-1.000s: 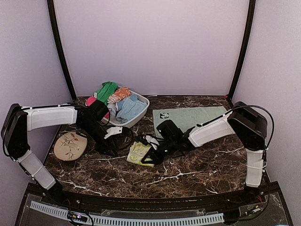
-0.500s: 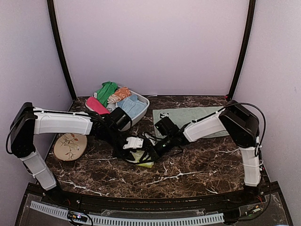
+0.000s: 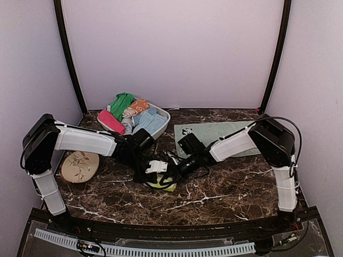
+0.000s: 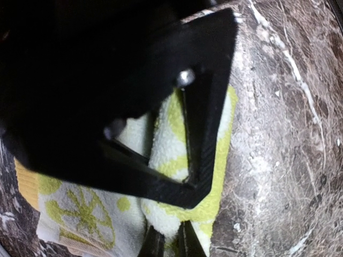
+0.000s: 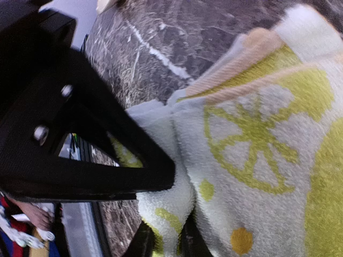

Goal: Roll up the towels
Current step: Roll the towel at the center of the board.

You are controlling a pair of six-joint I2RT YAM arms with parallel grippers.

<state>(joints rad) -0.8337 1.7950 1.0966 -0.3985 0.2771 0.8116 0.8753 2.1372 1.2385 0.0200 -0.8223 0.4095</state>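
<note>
The white basket sits at the back left of the dark marble worktop and is heaped with cloths: a hot-pink towel draped at its left rim, a green cloth at its back, an orange patterned one in the middle and a blue one at its front right. Just in front of the basket lies the yellow-lime towel, bunched into folds, with both arms meeting over it. The left gripper has its jaws drawn narrow, pinching a ridge of this towel. The right gripper, coming in from the side away from the basket, also nips a fold of it between nearly closed jaws. Right of the basket the pale mint towel with its panda patch lies flat, its far edge near the back wall. Left and in front of the basket a flowered plate rests close to the worktop's side edge. Bare marble runs from in front of the basket to the near edge.
</note>
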